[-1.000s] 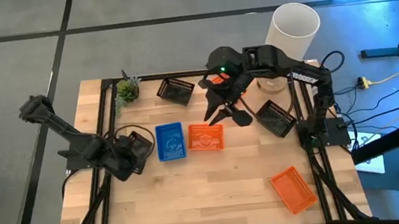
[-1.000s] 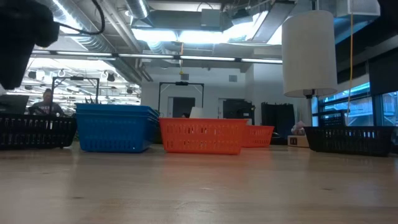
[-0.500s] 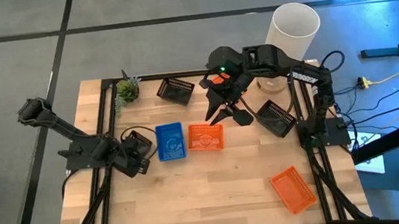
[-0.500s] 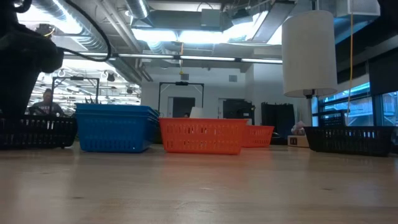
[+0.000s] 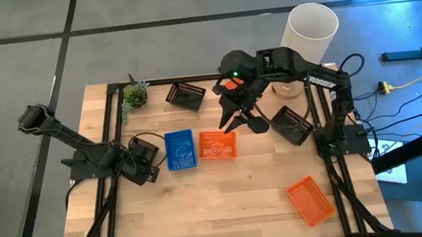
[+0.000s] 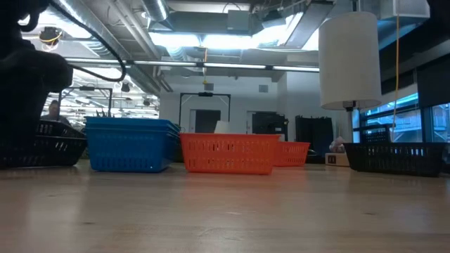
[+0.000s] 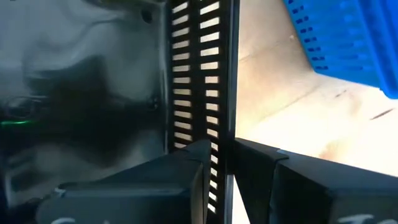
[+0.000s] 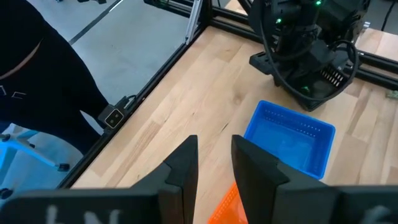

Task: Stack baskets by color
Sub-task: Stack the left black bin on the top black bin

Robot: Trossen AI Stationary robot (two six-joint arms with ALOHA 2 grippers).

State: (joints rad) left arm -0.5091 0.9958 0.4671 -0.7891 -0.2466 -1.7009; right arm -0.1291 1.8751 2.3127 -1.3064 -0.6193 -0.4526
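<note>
Left claw [image 5: 145, 159] pinches one wall of a black basket [image 7: 199, 74] at the bench's [image 5: 230, 212] left edge, just beside the blue basket [image 5: 180, 150]. The other black baskets [image 5: 186, 95] lie well off toward the back and right. Right claw [image 5: 236, 118], slightly parted and empty, hovers over the orange basket [image 5: 217, 145].

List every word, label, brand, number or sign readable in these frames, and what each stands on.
None can be read.
Right gripper: pale marks on its body at the picture's edge, cut off, unreadable.
Baskets, such as the blue basket, and the white cylinder: no print visible.
</note>
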